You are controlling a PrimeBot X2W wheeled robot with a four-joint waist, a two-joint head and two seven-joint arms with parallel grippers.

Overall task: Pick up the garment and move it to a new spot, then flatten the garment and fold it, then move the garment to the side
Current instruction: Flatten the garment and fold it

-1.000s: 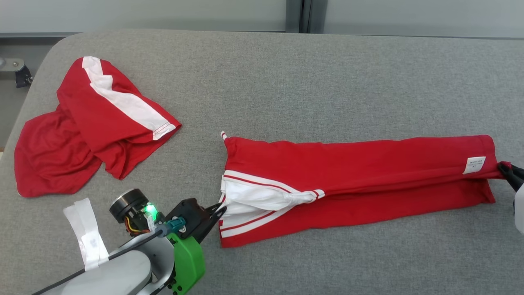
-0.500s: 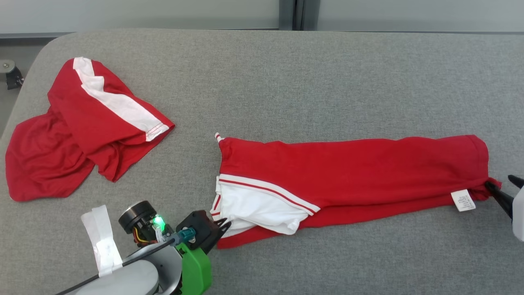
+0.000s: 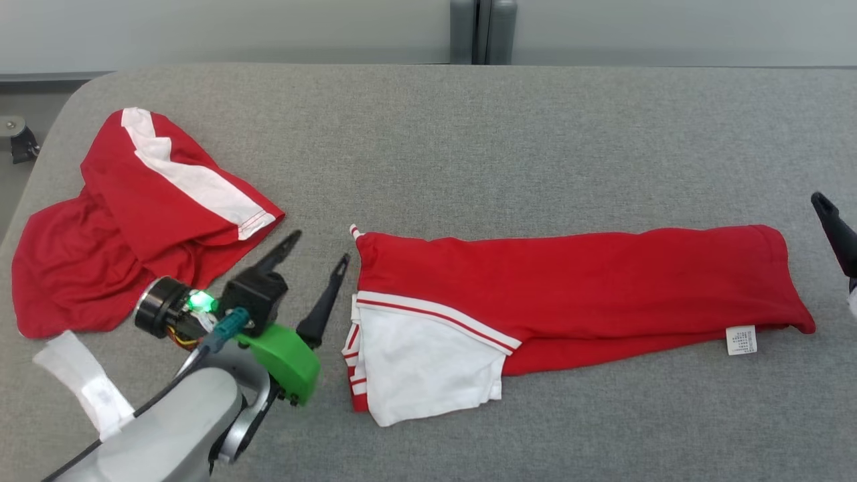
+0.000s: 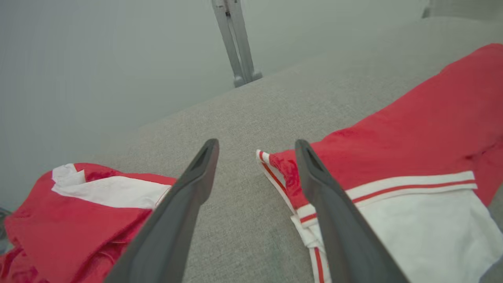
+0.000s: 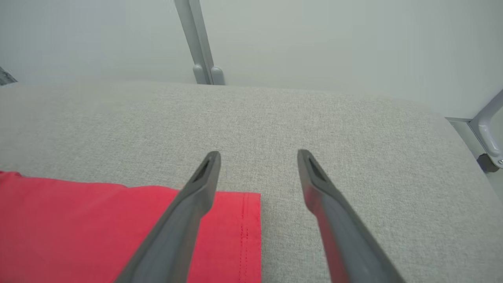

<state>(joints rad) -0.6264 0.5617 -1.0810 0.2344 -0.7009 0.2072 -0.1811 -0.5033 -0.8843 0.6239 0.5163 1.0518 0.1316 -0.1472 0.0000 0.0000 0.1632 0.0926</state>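
Two red garments lie on the grey bench (image 3: 535, 134). By my reading the task's one is the long garment (image 3: 602, 281), flat and lengthwise across centre and right, well apart from a crumpled red heap (image 3: 127, 227) at far left.

- **Handling (judged):** light, limp, thin knit. It will sag between grips, its layers may slide apart, and it will likely drag on the cloth-covered top. Nothing fragile.
- **Best holds:** both end corners, pinched through every layer.
- **Looks:** bright red, doubled along its length. White panel (image 3: 422, 361) with red-and-white striped trim at the left end, small white label (image 3: 741, 339) at the lower right corner.
- **Left jaws:** spread wide, empty, just beside the left end.
- **Right jaws:** spread wide, empty, by the right hem.
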